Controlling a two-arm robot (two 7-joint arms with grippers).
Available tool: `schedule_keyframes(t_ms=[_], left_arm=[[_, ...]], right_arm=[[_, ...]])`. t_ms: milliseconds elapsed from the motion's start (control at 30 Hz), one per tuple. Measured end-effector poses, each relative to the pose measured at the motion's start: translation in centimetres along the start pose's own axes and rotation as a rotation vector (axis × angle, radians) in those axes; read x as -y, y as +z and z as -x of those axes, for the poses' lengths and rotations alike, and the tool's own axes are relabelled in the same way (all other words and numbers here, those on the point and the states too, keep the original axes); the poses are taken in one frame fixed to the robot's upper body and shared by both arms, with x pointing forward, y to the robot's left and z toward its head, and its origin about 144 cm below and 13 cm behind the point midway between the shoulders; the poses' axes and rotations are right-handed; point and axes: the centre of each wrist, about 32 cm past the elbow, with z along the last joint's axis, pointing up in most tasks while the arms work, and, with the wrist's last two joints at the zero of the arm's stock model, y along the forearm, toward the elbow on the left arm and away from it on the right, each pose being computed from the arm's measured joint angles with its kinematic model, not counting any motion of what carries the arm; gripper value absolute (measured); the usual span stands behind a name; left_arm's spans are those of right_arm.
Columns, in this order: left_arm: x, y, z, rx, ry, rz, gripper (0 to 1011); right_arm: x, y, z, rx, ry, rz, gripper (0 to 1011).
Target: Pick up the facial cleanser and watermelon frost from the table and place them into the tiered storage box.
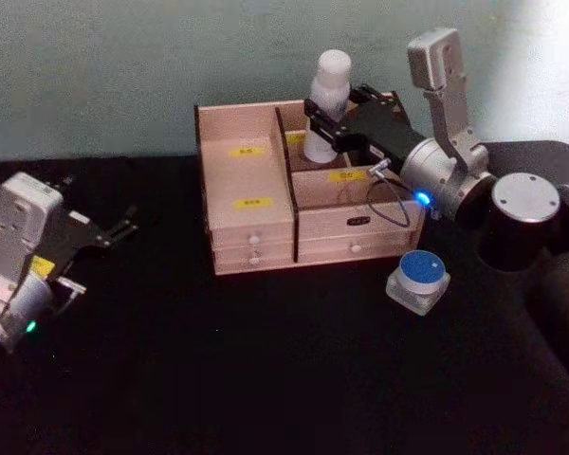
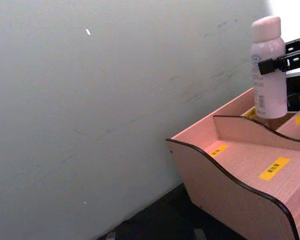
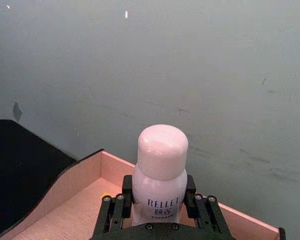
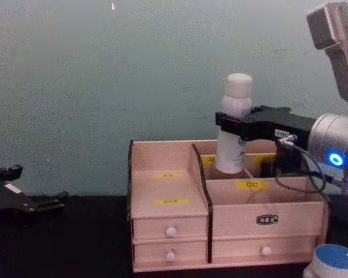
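- Facial cleanser (image 1: 330,81): white cylinder bottle with a rounded, slightly narrower cap and dark "RELLET" print on its body.
- It stands upright, long axis vertical, cap pointing up. The cap and shoulder rise above the right gripper (image 1: 322,123) and the lower body hangs below it.
- The right gripper is clamped on the facial cleanser, with one black finger on each side of the bottle just under the cap.
- Tiered storage box (image 1: 256,248): pale pink wood with dark edges, yellow labels and white-knobbed drawers, sitting directly under the right gripper.
- The bottle's base dips into the box's rear middle compartment. Whether it touches the floor there cannot be told.
- Watermelon frost (image 1: 420,280): squat pale jar with a round blue lid facing up. It sits on the black tabletop (image 1: 266,379) below the right gripper, nearer the robot, just off the box's front right corner.
- Left gripper (image 1: 123,226): idle, well apart to the left of the box, low over the tabletop. It is open and empty.
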Motion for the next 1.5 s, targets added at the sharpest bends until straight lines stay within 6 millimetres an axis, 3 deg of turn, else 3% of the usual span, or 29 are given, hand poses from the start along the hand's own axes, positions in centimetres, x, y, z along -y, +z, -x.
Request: schedule_keyframes(t_ms=[1500], left_arm=[[0.0, 0.0, 0.0, 0.000, 0.000, 0.000, 1001]], right_arm=[[-1.0, -2.1, -0.5, -0.047, 0.005, 0.119, 600]])
